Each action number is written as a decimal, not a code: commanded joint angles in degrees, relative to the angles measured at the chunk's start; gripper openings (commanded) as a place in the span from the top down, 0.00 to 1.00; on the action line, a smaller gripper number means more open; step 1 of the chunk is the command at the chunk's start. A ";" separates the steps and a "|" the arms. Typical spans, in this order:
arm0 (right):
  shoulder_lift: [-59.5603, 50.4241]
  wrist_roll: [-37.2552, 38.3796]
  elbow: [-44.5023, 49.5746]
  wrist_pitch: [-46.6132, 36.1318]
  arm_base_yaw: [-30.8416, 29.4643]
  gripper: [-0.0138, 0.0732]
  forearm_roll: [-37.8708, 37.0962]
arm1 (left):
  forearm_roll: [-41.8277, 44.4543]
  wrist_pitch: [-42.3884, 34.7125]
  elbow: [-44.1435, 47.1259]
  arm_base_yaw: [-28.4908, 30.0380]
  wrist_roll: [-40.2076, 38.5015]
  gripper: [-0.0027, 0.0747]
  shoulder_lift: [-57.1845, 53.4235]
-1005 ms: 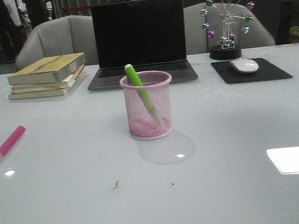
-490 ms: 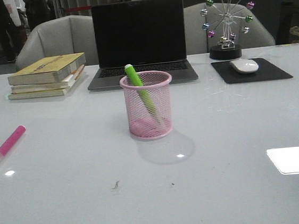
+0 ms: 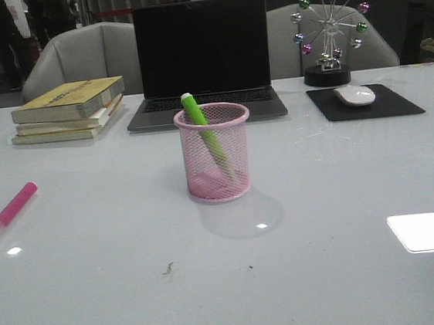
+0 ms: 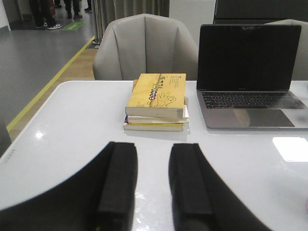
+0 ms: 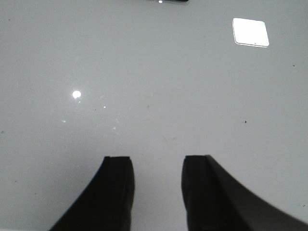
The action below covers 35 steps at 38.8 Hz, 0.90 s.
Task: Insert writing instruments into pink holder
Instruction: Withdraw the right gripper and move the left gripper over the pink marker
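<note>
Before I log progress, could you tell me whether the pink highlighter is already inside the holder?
No, the pink highlighter lies on the table, well left of the pink holder.

You have the holder standing mid-tabletop, with one marker leaning inside it. The other marker lies flat on the tabletop well to the left, near the edge. Behind the holder sits the laptop. The stack of books lies left of the laptop, and the mouse rests on its pad to the right.
</note>
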 commanded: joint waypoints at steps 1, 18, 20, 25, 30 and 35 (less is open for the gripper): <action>-0.16 -0.02 -1.44 -3.42 -0.21 0.41 0.17 | 4.16 -5.11 -2.21 -0.36 -0.27 0.63 0.11; -0.16 -0.02 -1.44 -0.40 -0.21 0.41 0.17 | -1.75 6.50 -13.93 -0.36 -0.27 0.56 11.04; -0.16 -0.02 -1.44 -0.40 -0.21 0.41 0.17 | -2.22 7.89 -16.12 -0.36 -0.27 0.53 13.11; -0.16 -0.02 -1.44 -0.40 -0.21 0.41 0.17 | -3.22 12.34 -21.24 -0.47 -0.27 0.50 19.53; -0.16 -0.02 -1.44 -0.40 -0.21 0.41 0.17 | -3.37 17.68 -26.38 -2.15 -0.27 0.50 25.97; -0.16 -0.02 -1.44 -0.40 -0.21 0.41 0.17 | -3.63 22.28 -30.82 -5.34 -0.27 0.51 32.10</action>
